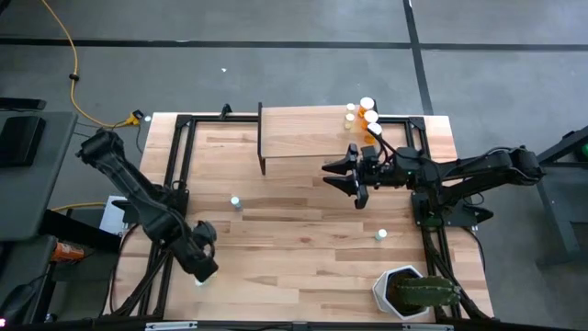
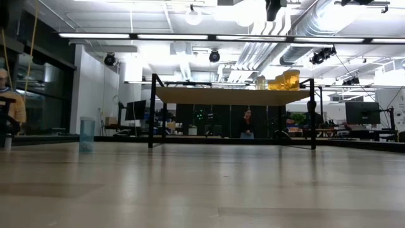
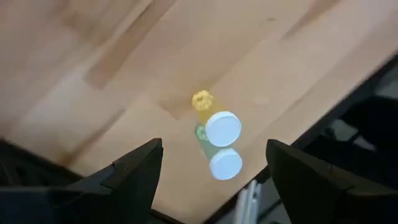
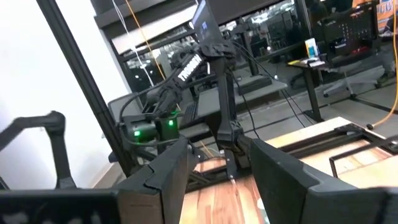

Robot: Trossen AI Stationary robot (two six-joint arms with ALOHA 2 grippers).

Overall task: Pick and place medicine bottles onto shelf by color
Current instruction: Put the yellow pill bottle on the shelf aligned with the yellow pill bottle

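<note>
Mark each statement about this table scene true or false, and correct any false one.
1. The left gripper has open fingers above two white-capped bottles at the tabletop's edge. True.
2. The light-wood shelf on black legs holds green bottles only. False: orange bottles stand at one end of it.
3. The white pot with the green plant stands on the striped wooden tabletop. True.
4. The right gripper grips the pale blue bottle. False: nothing shows between its fingers, and that bottle stands alone on the tabletop.
</note>
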